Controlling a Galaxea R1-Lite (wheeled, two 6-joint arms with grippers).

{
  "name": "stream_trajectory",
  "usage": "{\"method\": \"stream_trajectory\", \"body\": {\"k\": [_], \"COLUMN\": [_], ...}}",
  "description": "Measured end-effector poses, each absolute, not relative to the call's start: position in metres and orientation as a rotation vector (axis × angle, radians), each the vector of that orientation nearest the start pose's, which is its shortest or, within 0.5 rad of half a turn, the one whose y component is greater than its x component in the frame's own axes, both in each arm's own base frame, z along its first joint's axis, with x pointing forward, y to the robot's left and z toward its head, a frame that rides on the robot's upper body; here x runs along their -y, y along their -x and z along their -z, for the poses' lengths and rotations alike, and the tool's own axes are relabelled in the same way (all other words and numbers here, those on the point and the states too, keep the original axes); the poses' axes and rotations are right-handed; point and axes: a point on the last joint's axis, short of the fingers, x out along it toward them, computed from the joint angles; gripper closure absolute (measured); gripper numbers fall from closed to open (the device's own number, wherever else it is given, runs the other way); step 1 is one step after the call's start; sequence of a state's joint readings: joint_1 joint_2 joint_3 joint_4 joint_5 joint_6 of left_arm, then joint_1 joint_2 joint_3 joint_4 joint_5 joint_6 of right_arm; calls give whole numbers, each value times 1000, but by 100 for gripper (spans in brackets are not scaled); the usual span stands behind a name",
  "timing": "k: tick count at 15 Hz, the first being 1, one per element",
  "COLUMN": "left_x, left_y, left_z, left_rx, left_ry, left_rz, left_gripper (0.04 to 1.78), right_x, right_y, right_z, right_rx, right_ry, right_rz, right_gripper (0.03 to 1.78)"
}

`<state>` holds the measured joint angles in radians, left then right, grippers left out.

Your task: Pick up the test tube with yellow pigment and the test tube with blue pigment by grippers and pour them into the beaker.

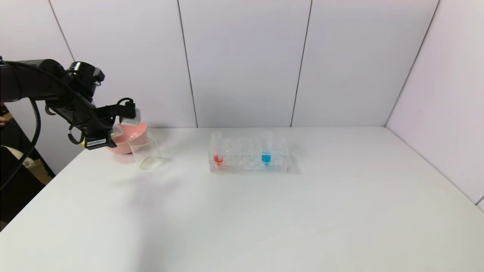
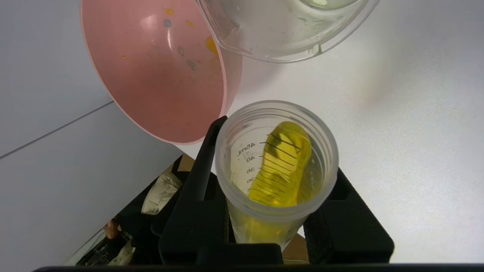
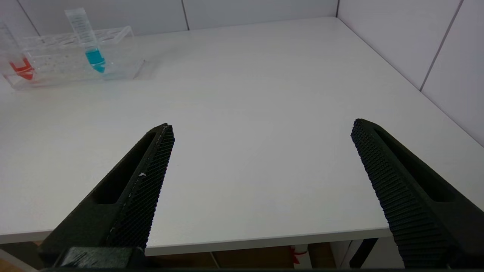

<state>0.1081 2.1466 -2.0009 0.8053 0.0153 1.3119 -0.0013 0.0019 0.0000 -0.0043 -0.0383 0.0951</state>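
My left gripper [image 2: 278, 158] is shut on the test tube with yellow pigment [image 2: 280, 170], one black finger [image 2: 200, 181] on each side of it. The tube is tilted, and its yellow liquid lies along the wall towards the open mouth. The mouth points at the clear beaker [image 2: 287, 34], with a strip of table showing between them. In the head view the left gripper [image 1: 117, 132] hangs at the far left, just beside the beaker [image 1: 145, 153]. The test tube with blue pigment [image 1: 266, 151] [image 3: 89, 41] stands upright in the clear rack [image 1: 247, 155]. My right gripper [image 3: 261, 130] is open over the table's near edge, holding nothing.
A pink bowl [image 1: 126, 139] [image 2: 159, 75] with small paint specks sits right behind the beaker, touching it. A tube with red-orange liquid [image 1: 217, 151] [image 3: 17, 60] stands at the rack's [image 3: 56, 64] left end. White walls close the back and right of the table.
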Motion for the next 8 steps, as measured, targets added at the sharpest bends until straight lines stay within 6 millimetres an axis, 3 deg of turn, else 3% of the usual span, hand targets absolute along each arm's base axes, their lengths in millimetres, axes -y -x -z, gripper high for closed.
{"method": "stream_trajectory", "body": {"k": [8], "left_x": [-33], "left_y": [-411], "left_z": [-211], "left_rx": [-903], "left_ry": [-1201], "left_rz": [508], "left_gripper": [127], "right_x": [1], "right_y": [23], "right_z": [-76], "right_rx": [4], "right_ry": [-96], "right_rz": [39], "right_gripper": [10]}}
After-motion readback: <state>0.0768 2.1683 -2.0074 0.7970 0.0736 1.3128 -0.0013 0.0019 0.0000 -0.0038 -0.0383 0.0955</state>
